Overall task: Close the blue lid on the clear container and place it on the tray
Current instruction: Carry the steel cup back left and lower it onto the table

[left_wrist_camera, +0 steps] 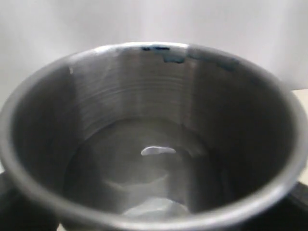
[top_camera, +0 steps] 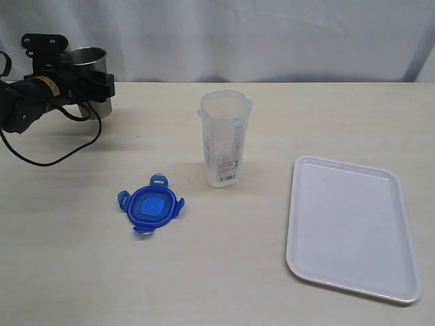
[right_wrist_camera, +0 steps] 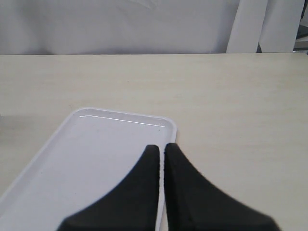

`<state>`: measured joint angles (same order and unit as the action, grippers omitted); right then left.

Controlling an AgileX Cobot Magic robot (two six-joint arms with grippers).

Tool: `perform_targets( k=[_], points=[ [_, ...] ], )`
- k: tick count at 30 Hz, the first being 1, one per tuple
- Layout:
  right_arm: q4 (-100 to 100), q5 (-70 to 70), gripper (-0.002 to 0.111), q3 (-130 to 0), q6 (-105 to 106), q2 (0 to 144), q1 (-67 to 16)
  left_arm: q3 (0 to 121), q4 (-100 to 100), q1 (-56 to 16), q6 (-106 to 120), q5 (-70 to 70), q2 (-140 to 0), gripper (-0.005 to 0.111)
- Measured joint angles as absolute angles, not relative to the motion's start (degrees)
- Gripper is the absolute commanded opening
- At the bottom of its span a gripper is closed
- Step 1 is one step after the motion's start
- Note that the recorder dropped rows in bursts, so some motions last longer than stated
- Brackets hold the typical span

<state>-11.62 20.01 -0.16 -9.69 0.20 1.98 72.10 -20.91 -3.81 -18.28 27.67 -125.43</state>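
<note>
Bright blue lid point(top_camera: 150, 204); clear container point(top_camera: 225, 129) with white printed label point(top_camera: 230, 178); white tray point(top_camera: 353, 227); grey steel cup point(top_camera: 93, 62); pale wood-grain table point(top_camera: 68, 272).

I'm tagging the table point(top_camera: 68, 272) as pale wood-grain, matt. The tray point(top_camera: 350, 224) is reading as white plastic, smooth and glossy, catching glare along its rim. I'm marking the lid point(top_camera: 151, 204) as bright blue plastic with a slight sheen. The container point(top_camera: 224, 129) is showing as clear, slightly cloudy plastic with a paper label point(top_camera: 228, 166). I'm logging the cup point(left_wrist_camera: 144, 96) as brushed grey steel, finely ringed inside, dully shining. The backdrop point(top_camera: 272, 34) is looking like creased white cloth. The right gripper point(right_wrist_camera: 161, 147) is looking black, matt and smooth.
</note>
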Motion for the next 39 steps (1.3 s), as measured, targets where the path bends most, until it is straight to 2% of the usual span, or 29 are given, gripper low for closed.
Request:
perform_targets(
  k=[24,39],
  points=[
    [-11.62,20.01,0.004,-0.16,-9.69,0.2,1.98,72.22,-22.25,-2.06,-13.44,39.23,-133.39,0.0],
    [-11.62,20.01,0.004,-0.16,-9.69,0.2,1.98,72.22,-22.25,-2.06,-11.96,41.14,-133.92,0.0]
  ],
)
